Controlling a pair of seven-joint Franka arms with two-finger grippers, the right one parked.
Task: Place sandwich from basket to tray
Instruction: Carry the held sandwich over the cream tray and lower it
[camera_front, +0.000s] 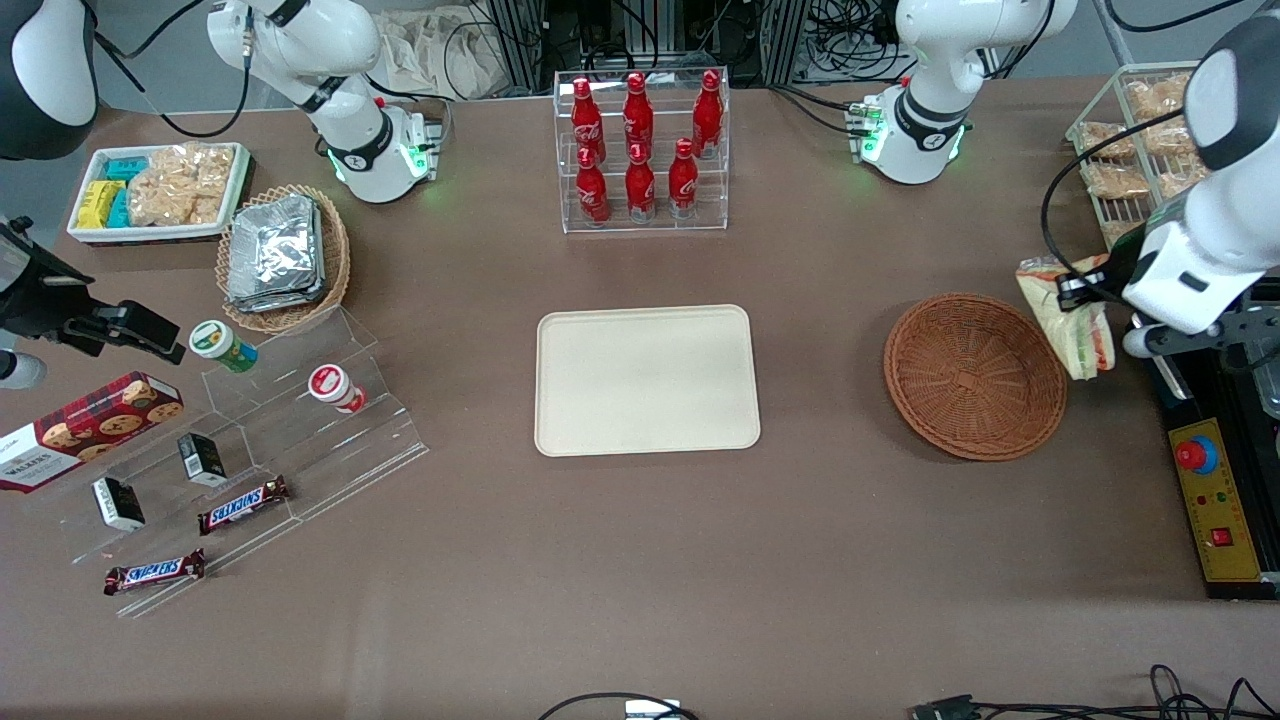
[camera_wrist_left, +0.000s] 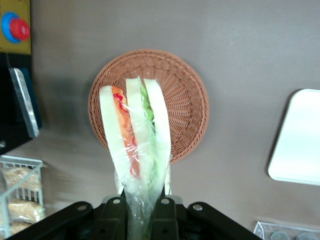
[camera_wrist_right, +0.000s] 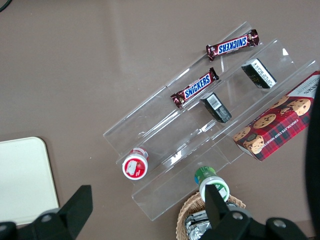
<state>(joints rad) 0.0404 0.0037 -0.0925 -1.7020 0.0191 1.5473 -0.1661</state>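
Judging by how things lie, the task looks roughly half done: the pick is finished and the carry and set-down remain. Going from the parked arm's end of the tabletop (camera_front: 820, 560) toward the working arm's, the tray (camera_front: 646, 380) comes first, sitting bare in the middle with nothing on it. Next comes the basket (camera_front: 975, 375), well apart from the tray and showing only its woven floor, with no sandwich in it.

Last, just past the basket's rim at the working arm's end, the sandwich (camera_front: 1070, 318) hangs in the air, lifted clear of the basket and of the tabletop. The wrist view shows the pincer (camera_wrist_left: 142, 212) pinching it by the narrow end of its clear wrap, one finger (camera_wrist_left: 114, 216) pressed to each side, with the pale bread and the green and orange-red filling pointing down over the basket (camera_wrist_left: 185, 90). The tray's corner (camera_wrist_left: 300, 140) shows well off to the side there.

What is left, as I read it: carry the sandwich over the basket to the tray, lower it flat onto the cream surface, and let go.
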